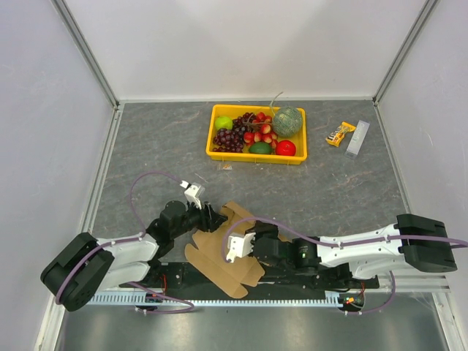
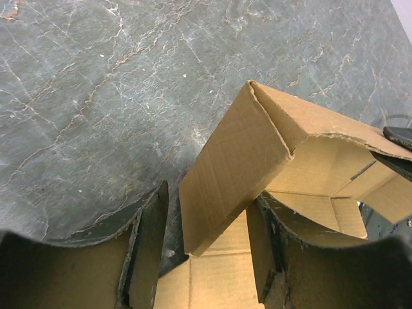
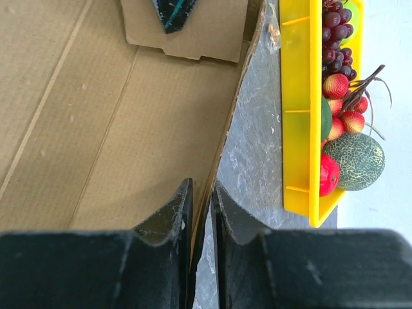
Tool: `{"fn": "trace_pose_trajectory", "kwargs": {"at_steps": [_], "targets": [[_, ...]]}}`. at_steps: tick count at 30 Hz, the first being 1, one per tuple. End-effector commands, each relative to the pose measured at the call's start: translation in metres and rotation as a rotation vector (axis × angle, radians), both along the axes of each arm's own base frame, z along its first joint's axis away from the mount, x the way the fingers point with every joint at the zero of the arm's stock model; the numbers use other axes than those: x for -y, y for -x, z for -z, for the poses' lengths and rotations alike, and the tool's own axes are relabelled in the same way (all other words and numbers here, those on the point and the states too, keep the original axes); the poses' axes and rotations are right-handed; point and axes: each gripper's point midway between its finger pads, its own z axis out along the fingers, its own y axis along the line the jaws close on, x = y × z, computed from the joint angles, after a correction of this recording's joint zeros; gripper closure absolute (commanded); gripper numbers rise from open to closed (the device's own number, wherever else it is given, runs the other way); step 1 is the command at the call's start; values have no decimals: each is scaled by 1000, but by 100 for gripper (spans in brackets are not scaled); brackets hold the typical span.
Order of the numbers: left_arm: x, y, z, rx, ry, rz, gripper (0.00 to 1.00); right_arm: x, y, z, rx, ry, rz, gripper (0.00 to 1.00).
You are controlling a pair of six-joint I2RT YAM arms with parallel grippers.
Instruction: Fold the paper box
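Observation:
The paper box (image 1: 219, 257) is a brown cardboard sheet lying partly unfolded on the table between my two arms. My left gripper (image 1: 212, 218) stands over its left side. In the left wrist view a raised flap of the paper box (image 2: 238, 161) stands between the wide-apart jaws of my left gripper (image 2: 209, 196), leaning toward the right finger (image 2: 264, 251) with a gap on the left. My right gripper (image 1: 247, 235) straddles an upright edge of the paper box (image 3: 96, 129). In its own view the right gripper (image 3: 203, 187) has narrowly parted jaws, with table showing beside the edge.
A yellow tray (image 1: 256, 156) of fruit sits at the back centre, and its wall (image 3: 296, 129) is close on the right in the right wrist view. A snack bar (image 1: 340, 134) and a pale packet (image 1: 357, 137) lie at the back right. White walls enclose the table.

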Motion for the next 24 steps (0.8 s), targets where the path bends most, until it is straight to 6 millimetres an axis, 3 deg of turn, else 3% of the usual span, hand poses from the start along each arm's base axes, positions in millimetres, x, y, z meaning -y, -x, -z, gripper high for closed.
{"fn": "trace_pose_trajectory", "kwargs": {"at_steps": [1, 15, 20, 24], "targets": [[-3, -13, -11, 74, -13, -50, 43, -19, 11, -18, -6, -69, -30, 77], [-4, -12, 0, 79, -57, -80, 52, -45, 35, -25, -23, -101, -91, 69], [-6, -11, 4, 77, -57, -98, 53, -49, 41, -20, -53, -109, -105, 62], [-7, -10, 4, 80, -52, -104, 59, -48, 42, -13, -61, -102, -102, 56]]}}
